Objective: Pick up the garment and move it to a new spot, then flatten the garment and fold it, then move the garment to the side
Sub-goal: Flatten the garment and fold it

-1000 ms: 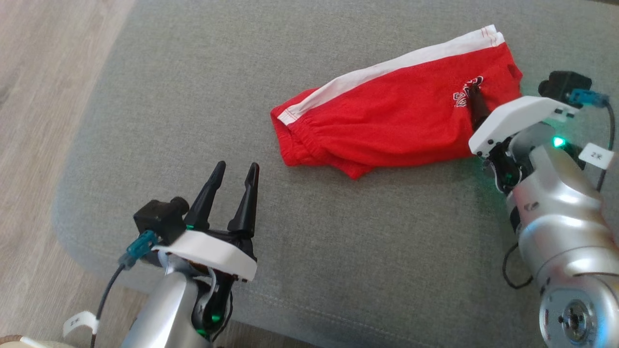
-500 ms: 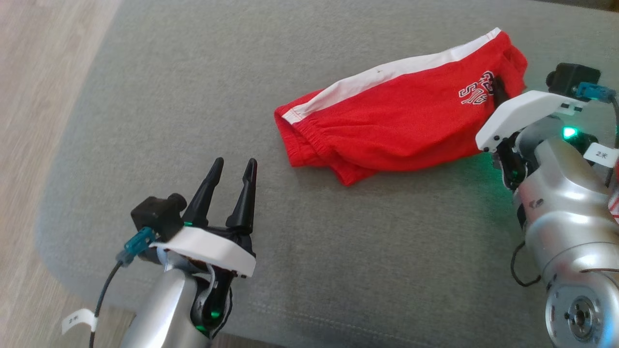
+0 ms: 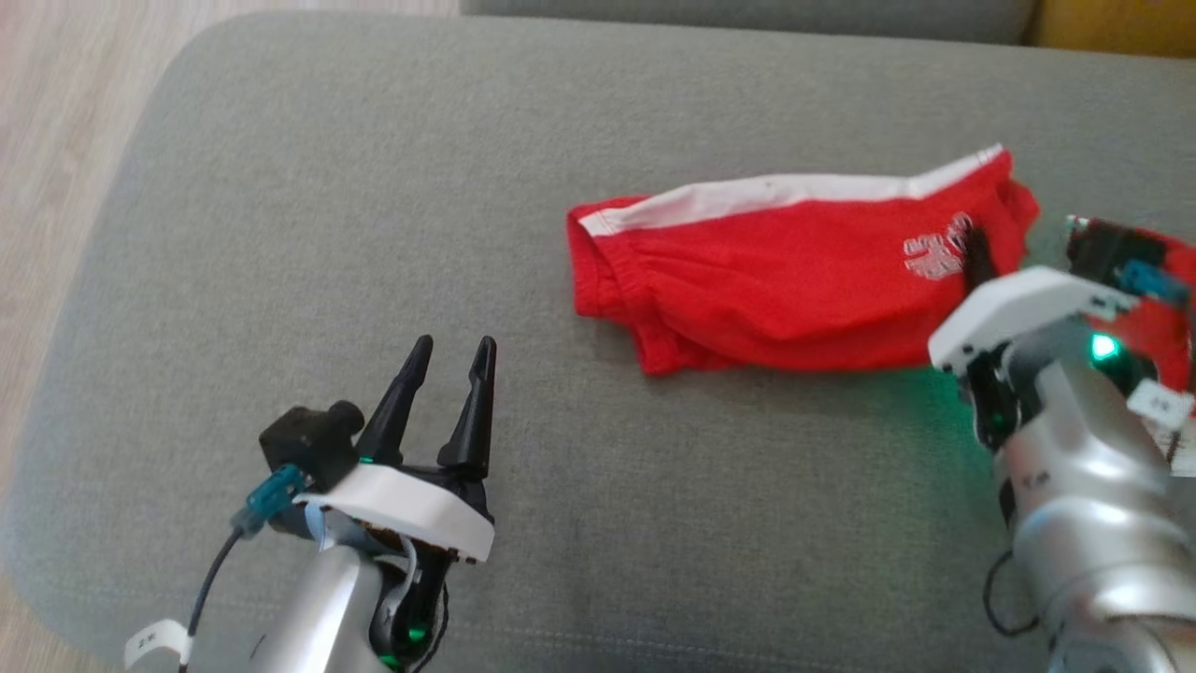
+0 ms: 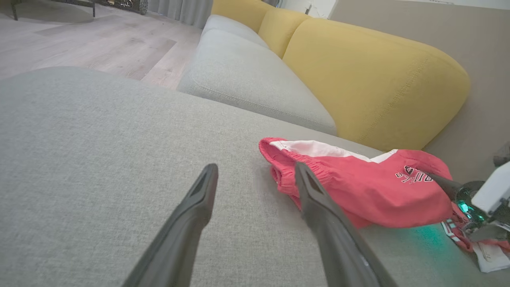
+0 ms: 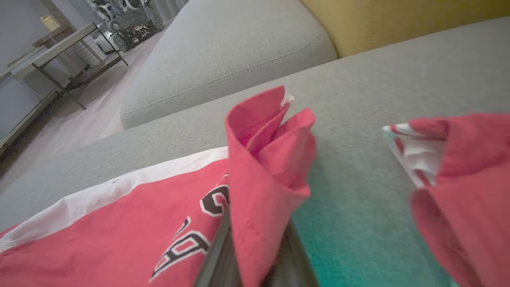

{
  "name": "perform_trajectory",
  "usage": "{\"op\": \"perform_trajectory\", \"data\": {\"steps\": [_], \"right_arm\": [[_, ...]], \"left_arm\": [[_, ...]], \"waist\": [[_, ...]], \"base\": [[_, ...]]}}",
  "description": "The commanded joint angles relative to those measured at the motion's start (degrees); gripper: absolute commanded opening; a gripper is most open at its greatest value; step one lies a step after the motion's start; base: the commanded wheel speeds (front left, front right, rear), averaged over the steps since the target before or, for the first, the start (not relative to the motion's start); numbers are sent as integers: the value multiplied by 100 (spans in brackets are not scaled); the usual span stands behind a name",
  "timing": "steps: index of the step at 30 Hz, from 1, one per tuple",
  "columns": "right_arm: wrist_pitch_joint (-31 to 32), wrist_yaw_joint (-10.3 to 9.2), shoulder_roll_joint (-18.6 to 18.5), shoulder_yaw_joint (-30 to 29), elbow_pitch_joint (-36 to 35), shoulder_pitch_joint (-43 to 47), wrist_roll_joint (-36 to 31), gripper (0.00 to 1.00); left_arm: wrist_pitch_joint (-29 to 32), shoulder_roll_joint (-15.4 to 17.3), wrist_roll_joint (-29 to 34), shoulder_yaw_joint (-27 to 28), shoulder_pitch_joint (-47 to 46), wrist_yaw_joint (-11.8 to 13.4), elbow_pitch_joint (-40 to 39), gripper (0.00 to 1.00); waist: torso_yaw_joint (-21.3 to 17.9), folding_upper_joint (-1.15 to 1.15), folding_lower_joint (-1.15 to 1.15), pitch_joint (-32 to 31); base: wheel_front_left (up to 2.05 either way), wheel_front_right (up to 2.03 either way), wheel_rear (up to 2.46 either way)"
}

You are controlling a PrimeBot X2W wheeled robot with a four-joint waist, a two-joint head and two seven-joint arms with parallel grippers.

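The right tool (image 3: 977,254) has its two dark fingers pressed together on the right-hand end of the garment (image 3: 766,271), pinching a fold of the soft red knit. In the right wrist view that fold stands up between the fingers as a crumpled, rolled peak with a stitched hem. The garment is a pair of red shorts with a broad white stripe along its far edge, a white-and-black lettered crest near the pinched end and a gathered band at its left end. It lies mostly flat, stretched left to right across the right half of a grey seat cushion (image 3: 374,187) of coarse woven cloth with rounded corners. Just right of that tool lies another red piece of cloth (image 5: 470,167) with white trim. The left tool (image 3: 455,344) hovers over the near left of the cushion, its tapered black fingers spread with nothing between them. Beyond stand plump yellow back cushions (image 4: 370,79), and a pale wood-plank floor (image 3: 56,140) lies to the left.
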Motion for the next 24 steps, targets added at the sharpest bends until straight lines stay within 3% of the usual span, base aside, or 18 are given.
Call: {"op": "perform_trajectory", "data": {"steps": [1, 9, 15, 20, 24], "right_arm": [[-69, 11, 62, 42, -255, -6, 42, 0], [193, 11, 99, -121, -1144, 692, -213, 0], [316, 11, 146, 107, -1917, 985, -690, 0], [297, 11, 169, 687, -2535, 1224, -919, 0], [266, 11, 173, 1431, -2960, 1414, -732, 0]], "left_arm": [[-69, 40, 65, 201, -82, 40, -136, 100], [-69, 40, 71, 158, -23, 55, -125, 100], [-69, 40, 92, 154, -47, 42, -79, 100], [-69, 40, 101, 177, -56, 35, -47, 100], [-69, 40, 102, 167, -42, 31, -10, 100]], "waist": [[-63, 0, 0, -74], [-85, 0, 0, -153], [0, 0, 0, -178], [77, 0, 0, -225], [142, 0, 0, -281]], "base": [[0, 0, 0], [0, 0, 0], [0, 0, 0], [0, 0, 0], [0, 0, 0]]}}
